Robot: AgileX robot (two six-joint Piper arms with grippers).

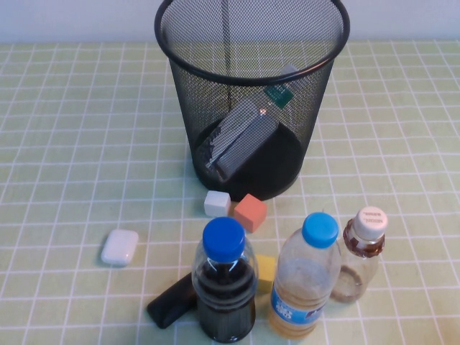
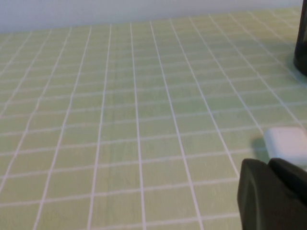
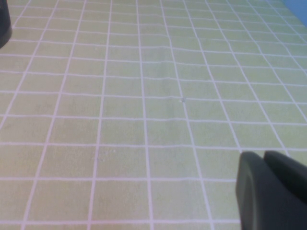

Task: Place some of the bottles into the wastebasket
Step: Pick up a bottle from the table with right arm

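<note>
The black wire-mesh wastebasket (image 1: 251, 43) stands at the back middle of the table. Through the mesh I see a clear bottle with a green label (image 1: 279, 92) lying tilted inside it. The short brown-tinted bottle (image 1: 361, 253) with a pale cap stands upright at the front right, beside the yellowish bottle. Neither arm shows in the high view. My left gripper (image 2: 266, 163) hovers well above bare tablecloth, its fingers together on nothing. My right gripper (image 3: 263, 155) is the same, shut and empty over bare cloth.
A dark-liquid bottle with a blue cap (image 1: 225, 287) and a yellowish bottle with a light-blue cap (image 1: 307, 277) stand at the front. A white cube (image 1: 217, 203), orange cube (image 1: 250, 212), yellow block (image 1: 266, 272), black object (image 1: 172, 302) and white case (image 1: 119, 246) lie around them.
</note>
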